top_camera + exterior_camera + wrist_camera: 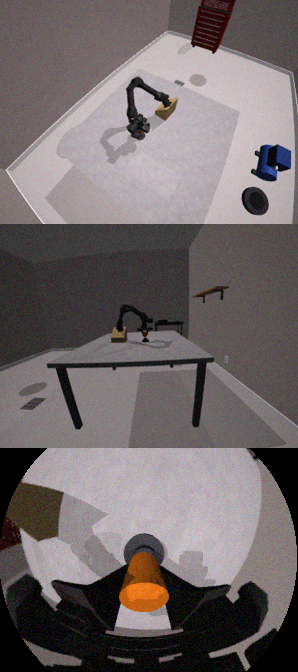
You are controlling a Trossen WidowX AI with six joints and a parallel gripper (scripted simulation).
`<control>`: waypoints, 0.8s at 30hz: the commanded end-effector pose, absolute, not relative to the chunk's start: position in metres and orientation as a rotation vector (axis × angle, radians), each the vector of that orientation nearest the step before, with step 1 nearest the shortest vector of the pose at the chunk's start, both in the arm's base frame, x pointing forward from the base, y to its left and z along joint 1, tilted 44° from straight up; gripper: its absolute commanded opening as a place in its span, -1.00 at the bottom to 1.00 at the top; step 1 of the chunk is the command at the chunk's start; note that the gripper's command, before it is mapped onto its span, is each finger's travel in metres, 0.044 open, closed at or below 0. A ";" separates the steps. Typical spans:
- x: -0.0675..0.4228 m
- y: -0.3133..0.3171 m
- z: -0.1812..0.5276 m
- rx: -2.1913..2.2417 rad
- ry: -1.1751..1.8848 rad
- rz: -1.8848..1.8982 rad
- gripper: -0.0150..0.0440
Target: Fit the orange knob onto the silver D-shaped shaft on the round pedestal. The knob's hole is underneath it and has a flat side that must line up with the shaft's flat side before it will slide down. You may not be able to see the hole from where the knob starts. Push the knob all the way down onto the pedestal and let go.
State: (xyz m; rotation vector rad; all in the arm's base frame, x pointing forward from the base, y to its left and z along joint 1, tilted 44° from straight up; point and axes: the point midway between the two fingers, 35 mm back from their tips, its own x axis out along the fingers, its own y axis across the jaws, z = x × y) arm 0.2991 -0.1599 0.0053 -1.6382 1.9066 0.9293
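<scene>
In the wrist view my gripper (pixel 144 568) is shut on the orange knob (pixel 143 583), which sits between the two dark fingers. Right beyond the knob's far end is the round grey pedestal (pixel 144 543); the knob hides the silver shaft and I cannot tell whether the knob touches it. In the top view the gripper (pixel 139 130) points down over the table with a bit of orange knob under it. In the exterior view the knob (pixel 144 333) hangs just above the table (pixel 127 356), with the pedestal (pixel 145 340) below it.
A tan block (pixel 167 109) (pixel 118 334) (pixel 36 510) carries the arm's base on the table. Off the table are a red rack (pixel 212 23), a blue machine (pixel 272 162), a black tyre (pixel 255 200) and a wall shelf (pixel 210 291).
</scene>
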 end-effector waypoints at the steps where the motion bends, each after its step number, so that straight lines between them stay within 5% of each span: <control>1: 0.299 -0.158 0.007 -1.642 1.907 0.938 -0.49; 24: 0.302 -0.162 0.005 -1.753 1.864 1.162 -0.49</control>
